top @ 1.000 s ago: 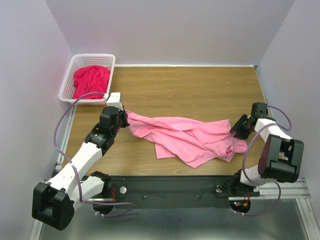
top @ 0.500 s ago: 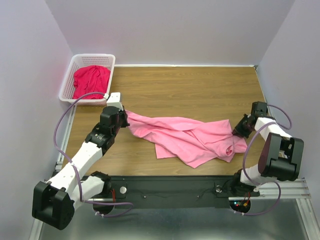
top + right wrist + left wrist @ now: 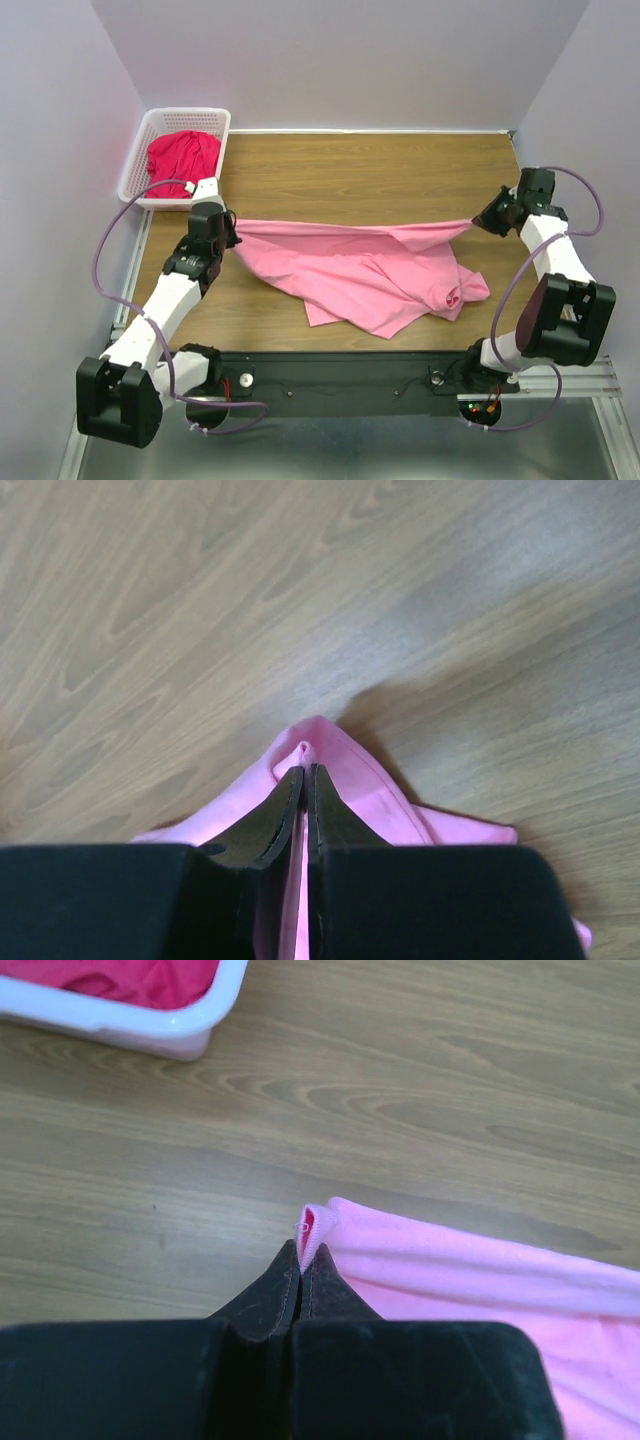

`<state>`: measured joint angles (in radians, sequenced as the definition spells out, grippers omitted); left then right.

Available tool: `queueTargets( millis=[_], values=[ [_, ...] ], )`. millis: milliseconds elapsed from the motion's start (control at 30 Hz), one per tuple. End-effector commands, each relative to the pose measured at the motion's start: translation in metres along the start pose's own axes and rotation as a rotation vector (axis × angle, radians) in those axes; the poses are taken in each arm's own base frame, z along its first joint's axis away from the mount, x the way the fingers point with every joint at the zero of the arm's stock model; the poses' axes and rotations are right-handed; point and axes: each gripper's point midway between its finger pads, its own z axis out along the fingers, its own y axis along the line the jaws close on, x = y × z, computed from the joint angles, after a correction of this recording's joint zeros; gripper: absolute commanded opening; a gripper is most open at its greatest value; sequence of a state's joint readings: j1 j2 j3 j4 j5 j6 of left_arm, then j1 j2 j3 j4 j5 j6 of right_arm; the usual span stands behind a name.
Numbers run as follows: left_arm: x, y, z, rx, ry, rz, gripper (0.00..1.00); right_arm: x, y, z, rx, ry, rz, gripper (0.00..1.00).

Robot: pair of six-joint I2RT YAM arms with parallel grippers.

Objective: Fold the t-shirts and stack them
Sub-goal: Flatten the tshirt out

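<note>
Two grips: left hand point(image 3: 303, 1256) and right hand point(image 3: 305, 773) clamp opposite ends of the pink t-shirt point(image 3: 350, 265), stretched over the surface point(image 3: 380, 170).

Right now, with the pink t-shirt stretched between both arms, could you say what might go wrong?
The left fingers and right fingers pinch only thin edges of the pink t-shirt, so more pull could slip one free. Its lower half lies bunched on the table, so it may fold crooked.

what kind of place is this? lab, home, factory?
Probably a robot lab test cell: a wood-grain table boxed in by plain pale walls, a left arm and a right arm mounted on a dark rail at its near edge, and a pink tee as the work piece.
</note>
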<state>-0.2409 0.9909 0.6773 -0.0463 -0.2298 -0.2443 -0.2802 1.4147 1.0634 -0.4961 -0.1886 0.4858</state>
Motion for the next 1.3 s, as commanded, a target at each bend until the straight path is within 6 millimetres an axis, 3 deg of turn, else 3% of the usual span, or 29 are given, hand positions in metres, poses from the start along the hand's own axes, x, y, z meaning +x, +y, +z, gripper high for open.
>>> queueTargets(
  millis=[0, 33, 167, 267, 367, 500, 700, 833, 1000, 1067, 1167, 1267],
  values=[
    [0.024, 0.002, 0.01, 0.004, 0.077, -0.006, 0.0, 0.028, -0.033, 0.022, 0.113, 0.06, 0.033, 0.08],
    [0.025, 0.0, 0.01, 0.014, 0.081, -0.006, 0.0, 0.039, -0.042, 0.029, 0.132, 0.07, 0.048, 0.08],
    [0.026, -0.01, 0.012, 0.068, 0.078, -0.008, 0.0, 0.047, -0.046, 0.041, 0.115, 0.073, 0.049, 0.09],
    [0.029, -0.024, 0.016, 0.138, 0.095, -0.02, 0.0, 0.051, -0.047, 0.05, 0.101, 0.095, 0.034, 0.19],
    [0.034, -0.034, 0.022, 0.181, 0.125, -0.025, 0.0, 0.054, -0.041, 0.056, 0.062, 0.12, 0.02, 0.37],
    [0.035, -0.038, 0.023, 0.205, 0.137, -0.014, 0.0, 0.055, -0.037, 0.052, 0.032, 0.123, -0.001, 0.49],
    [0.034, -0.037, 0.022, 0.205, 0.125, -0.006, 0.0, 0.06, -0.04, 0.042, 0.037, 0.108, -0.016, 0.51],
    [0.032, -0.036, 0.02, 0.204, 0.118, 0.002, 0.0, 0.055, -0.039, 0.024, 0.031, 0.05, -0.046, 0.5],
    [0.029, -0.036, 0.019, 0.201, 0.107, 0.002, 0.0, 0.069, -0.043, 0.019, 0.037, 0.096, -0.064, 0.52],
    [0.03, -0.036, 0.019, 0.202, 0.109, 0.003, 0.0, 0.074, -0.041, 0.021, 0.036, 0.115, -0.074, 0.55],
    [0.029, -0.036, 0.02, 0.201, 0.109, 0.003, 0.0, 0.085, -0.039, 0.028, 0.06, 0.158, -0.092, 0.7],
    [0.029, -0.036, 0.019, 0.204, 0.108, 0.005, 0.0, 0.094, -0.044, 0.031, 0.088, 0.179, -0.082, 0.71]
  ],
)
